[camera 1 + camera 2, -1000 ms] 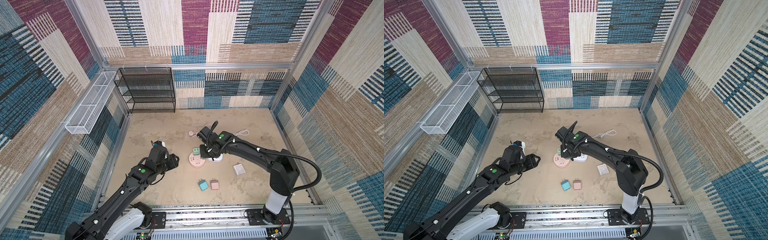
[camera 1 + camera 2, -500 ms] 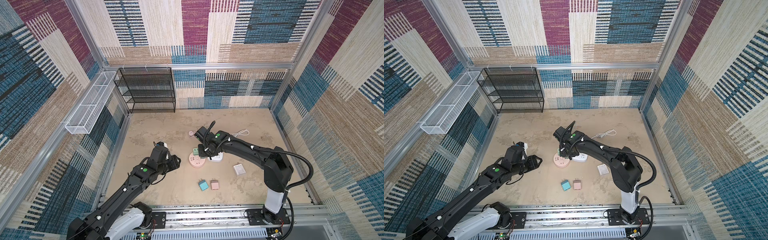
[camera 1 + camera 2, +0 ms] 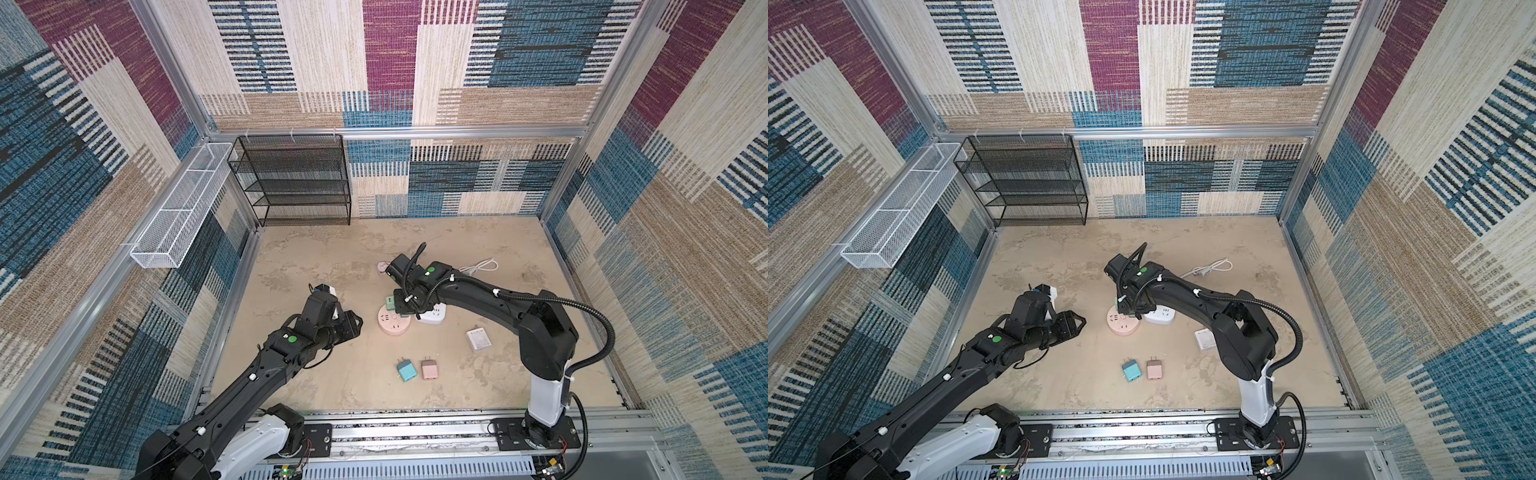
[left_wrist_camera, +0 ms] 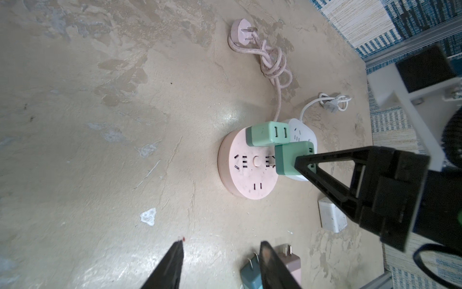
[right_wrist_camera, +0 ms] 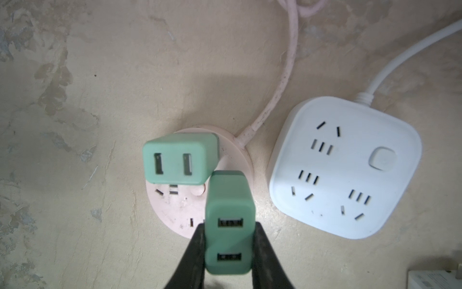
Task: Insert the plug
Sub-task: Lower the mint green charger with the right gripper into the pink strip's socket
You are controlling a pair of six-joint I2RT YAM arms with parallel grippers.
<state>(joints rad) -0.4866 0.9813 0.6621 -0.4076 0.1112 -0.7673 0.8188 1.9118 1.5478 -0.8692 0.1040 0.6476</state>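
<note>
Right wrist view: right gripper (image 5: 229, 225) clamps the green plastic USB charger plug (image 5: 228, 197), judged light, stiff and slick, by its flat sides, over the round pink socket hub (image 5: 175, 210); left gripper (image 4: 222, 242) hovers part-open, empty.

Darker green plug (image 5: 230, 200) over pink socket (image 5: 172, 211)

In the right wrist view, the green plug (image 5: 228, 195) pinched in the right tool (image 5: 228, 225) hides its own prongs and covers part of the pink socket (image 5: 172, 210). In both top views that tool blocks it. The white adapter (image 5: 435, 281), in the same wrist view, is cropped by the picture's edge.
</note>
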